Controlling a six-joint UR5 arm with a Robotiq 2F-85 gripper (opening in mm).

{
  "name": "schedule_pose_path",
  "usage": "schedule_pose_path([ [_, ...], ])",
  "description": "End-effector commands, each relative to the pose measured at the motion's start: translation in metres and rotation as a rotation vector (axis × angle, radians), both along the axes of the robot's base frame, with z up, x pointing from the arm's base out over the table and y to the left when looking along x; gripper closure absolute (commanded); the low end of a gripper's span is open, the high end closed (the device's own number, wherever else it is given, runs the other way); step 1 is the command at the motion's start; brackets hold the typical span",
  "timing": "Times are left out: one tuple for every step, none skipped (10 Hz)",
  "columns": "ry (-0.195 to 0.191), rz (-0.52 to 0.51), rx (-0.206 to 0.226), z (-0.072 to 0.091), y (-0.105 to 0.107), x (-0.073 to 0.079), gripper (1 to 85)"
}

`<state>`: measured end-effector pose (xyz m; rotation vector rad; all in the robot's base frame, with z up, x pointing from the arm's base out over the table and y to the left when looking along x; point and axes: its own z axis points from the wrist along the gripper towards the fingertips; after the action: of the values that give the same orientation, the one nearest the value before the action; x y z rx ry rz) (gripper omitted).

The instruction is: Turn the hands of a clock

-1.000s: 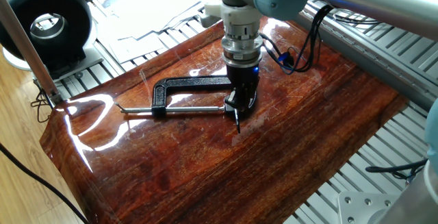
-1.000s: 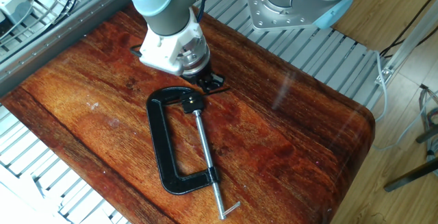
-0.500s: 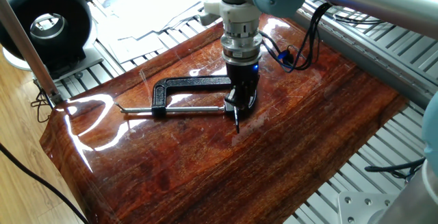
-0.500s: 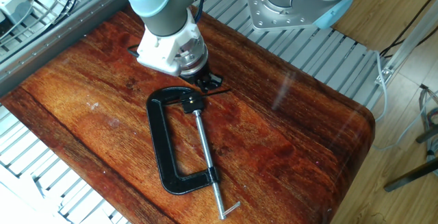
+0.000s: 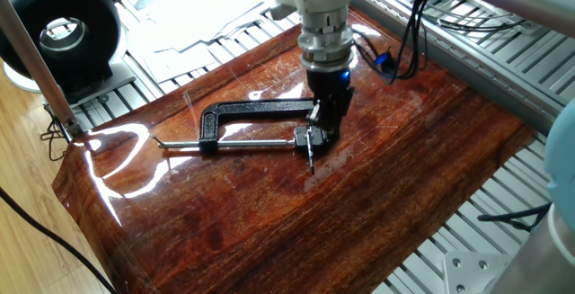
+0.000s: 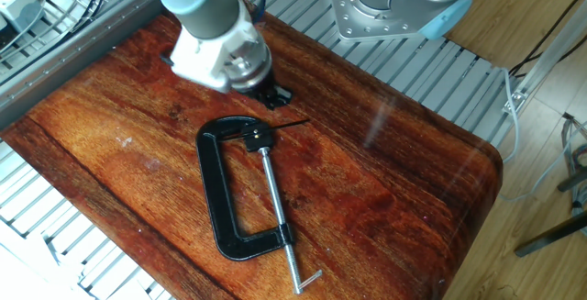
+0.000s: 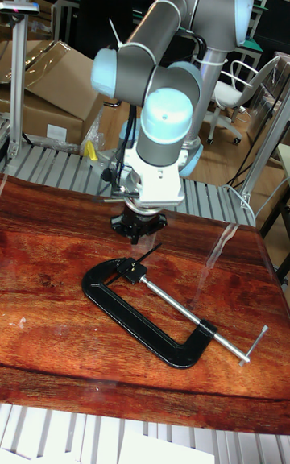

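Observation:
The clock, a black C-clamp [image 5: 256, 108] [image 6: 215, 190] [image 7: 133, 317], lies flat on the wooden table with its long screw rod across the open side. At the rod's jaw end sits a small black block [image 5: 304, 137] [image 6: 258, 136] [image 7: 129, 271] carrying the hands, a thin black pin [image 5: 311, 160] [image 6: 292, 124] [image 7: 149, 254]. My gripper [image 5: 329, 130] [image 6: 276, 94] [image 7: 138, 227] hangs just above and beside that block. Its fingers are shut, it holds nothing, and it does not touch the pin.
A round black ring-shaped device [image 5: 61, 26] with a white centre stands off the table's corner. Metal rails [image 6: 431, 71] border the table [image 6: 385, 199]. My own base [image 6: 394, 2] sits beyond the far edge, and a thin post [image 5: 36, 51] rises at the corner.
The gripper has lifted and drawn back from the block and pin. The pin and clamp stay where they were.

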<state>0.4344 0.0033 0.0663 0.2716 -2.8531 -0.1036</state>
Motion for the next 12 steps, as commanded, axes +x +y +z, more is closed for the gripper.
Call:
schedule_pose_path([
  [-0.096,-0.076,-0.054,0.019,-0.022,0.027,84.7],
  [-0.130,-0.099,-0.057,0.032,-0.027,0.042,84.7],
  [-0.141,-0.108,-0.046,0.046,-0.031,0.052,84.7],
  [-0.155,-0.116,-0.025,0.059,-0.031,0.059,84.7],
  [-0.191,-0.108,-0.030,0.067,-0.034,0.069,84.7],
  [-0.236,-0.121,-0.041,0.071,-0.033,0.080,84.7],
  [-0.260,-0.141,-0.047,0.073,-0.032,0.086,84.7],
  [-0.281,-0.166,-0.031,0.074,-0.029,0.091,84.7],
  [-0.281,-0.173,-0.021,0.073,-0.029,0.093,84.7],
  [-0.284,-0.177,-0.020,0.072,-0.029,0.096,84.7],
  [-0.284,-0.177,-0.019,0.070,-0.029,0.097,84.7],
  [-0.280,-0.173,-0.012,0.070,-0.027,0.097,84.7],
])
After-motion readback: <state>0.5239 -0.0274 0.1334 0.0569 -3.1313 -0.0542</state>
